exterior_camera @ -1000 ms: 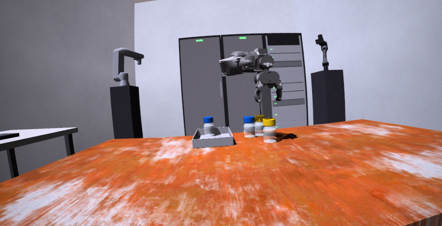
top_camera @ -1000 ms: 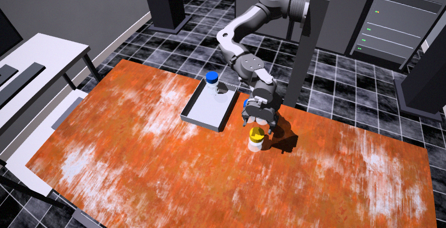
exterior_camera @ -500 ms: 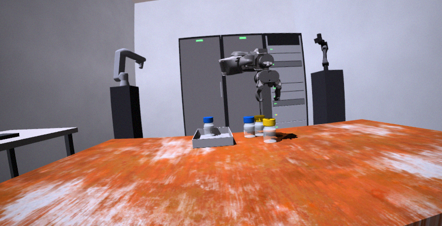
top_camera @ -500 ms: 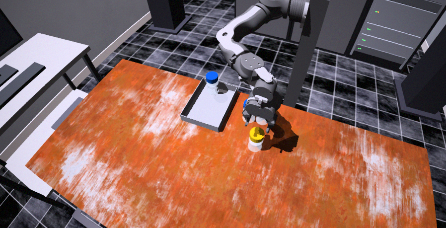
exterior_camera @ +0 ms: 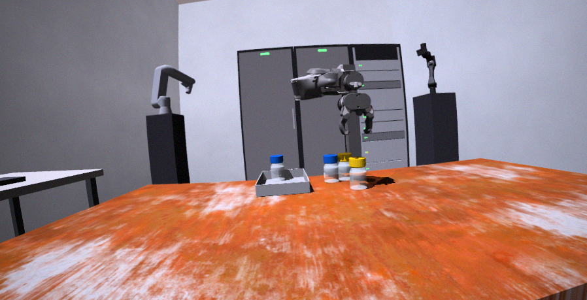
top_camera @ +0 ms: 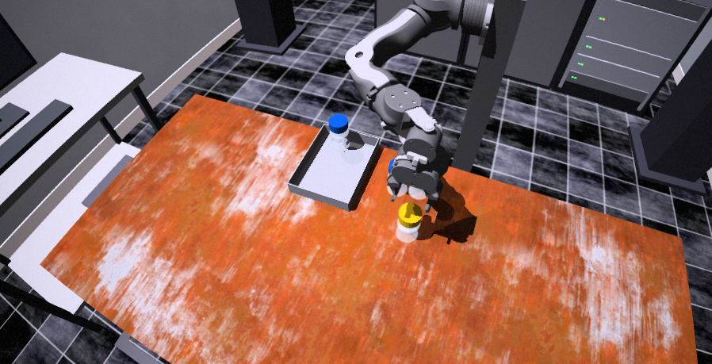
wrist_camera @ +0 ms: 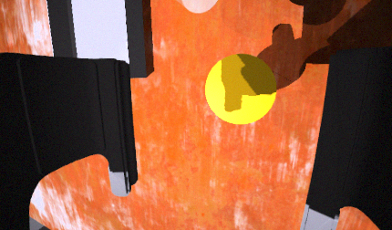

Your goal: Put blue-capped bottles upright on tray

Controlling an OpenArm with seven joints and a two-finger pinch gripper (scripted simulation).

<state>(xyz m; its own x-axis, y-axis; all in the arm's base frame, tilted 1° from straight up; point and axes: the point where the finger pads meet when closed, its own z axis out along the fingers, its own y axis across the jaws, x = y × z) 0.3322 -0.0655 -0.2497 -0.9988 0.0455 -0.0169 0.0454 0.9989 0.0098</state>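
Observation:
A clear bottle with a blue cap (top_camera: 338,124) (exterior_camera: 276,166) stands in the back of the grey tray (top_camera: 321,197) (exterior_camera: 283,189) (wrist_camera: 138,41). A second blue-capped bottle (top_camera: 391,166) (exterior_camera: 330,166) stands right of the tray, mostly hidden by my gripper in the top view. A yellow-capped bottle (exterior_camera: 344,169) stands beside it, its cap hidden in the top view. Another yellow-capped bottle (top_camera: 409,216) (exterior_camera: 357,174) (wrist_camera: 241,88) stands nearer the front. My gripper (top_camera: 411,204) (exterior_camera: 357,133) (wrist_camera: 210,136) is open and empty, pointing down well above the bottles.
The tray's raised right wall faces the bottles. The bottles right of it stand close together. The arm's post (top_camera: 490,82) rises behind the table's back edge. A white side table (top_camera: 74,79) (exterior_camera: 53,178) stands at the left.

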